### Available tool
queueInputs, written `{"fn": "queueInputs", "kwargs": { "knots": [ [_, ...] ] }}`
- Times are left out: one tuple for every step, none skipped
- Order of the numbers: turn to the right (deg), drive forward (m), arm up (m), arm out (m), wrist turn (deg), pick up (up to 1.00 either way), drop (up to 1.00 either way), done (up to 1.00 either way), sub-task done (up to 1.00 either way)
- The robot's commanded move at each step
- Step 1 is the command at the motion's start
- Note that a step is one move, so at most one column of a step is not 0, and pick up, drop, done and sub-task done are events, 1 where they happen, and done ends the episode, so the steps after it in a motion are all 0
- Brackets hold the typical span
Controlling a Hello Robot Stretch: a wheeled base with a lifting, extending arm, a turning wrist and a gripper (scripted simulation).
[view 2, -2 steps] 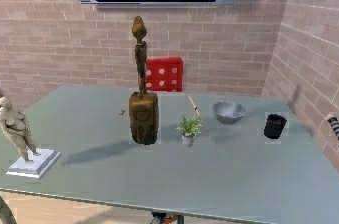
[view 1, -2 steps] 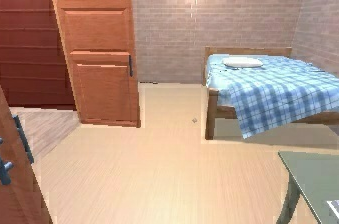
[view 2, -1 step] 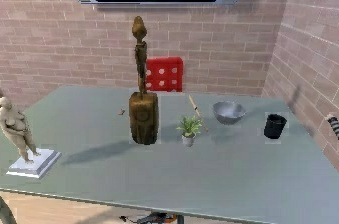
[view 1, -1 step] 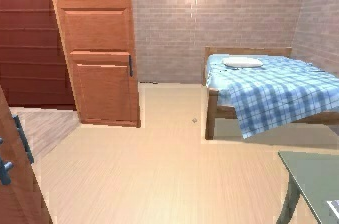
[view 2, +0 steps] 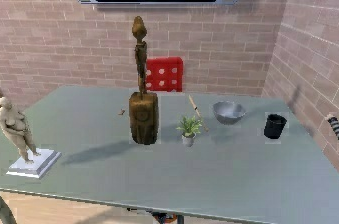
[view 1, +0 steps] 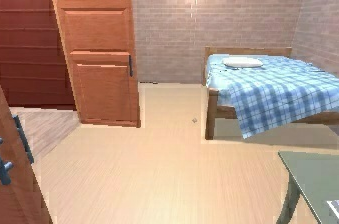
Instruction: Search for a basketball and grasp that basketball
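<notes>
Searching, on this evidence; cannot tell the basketball's place. Facing a bed (view 1: 277,92) pushed head-first against the brick wall, pillow (view 1: 242,63) at its head, ready for sleep. Looking sideways across a table (view 2: 87,112) laid out as display: 2 statues upright on their own bases, tall wooden statue (view 2: 142,105) mid-table, pale figure (view 2: 17,132) near a corner, potted plant (view 2: 189,128), bowl (view 2: 227,112) and black cup (view 2: 274,126) in a row. Cannot tell the claw's state either.

Small speck (view 1: 195,122) on the floor (view 1: 157,160), just beside the bed's (view 1: 287,90) near corner post; too small to identify.
</notes>
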Motion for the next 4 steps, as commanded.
{"fn": "queueInputs", "kwargs": {
  "knots": [
    [0.0, 0.0, 0.0, 0.0, 45.0, 0.0, 0.0, 0.0, 0.0],
    [0.0, 0.0, 0.0, 0.0, 6.0, 0.0, 0.0, 0.0, 0.0],
    [0.0, 0.0, 0.0, 0.02, 0.0, 0.0, 0.0, 0.0, 0.0],
    [0.0, 0.0, 0.0, 0.0, -3.0, 0.0, 0.0, 0.0, 0.0]
  ]
}}
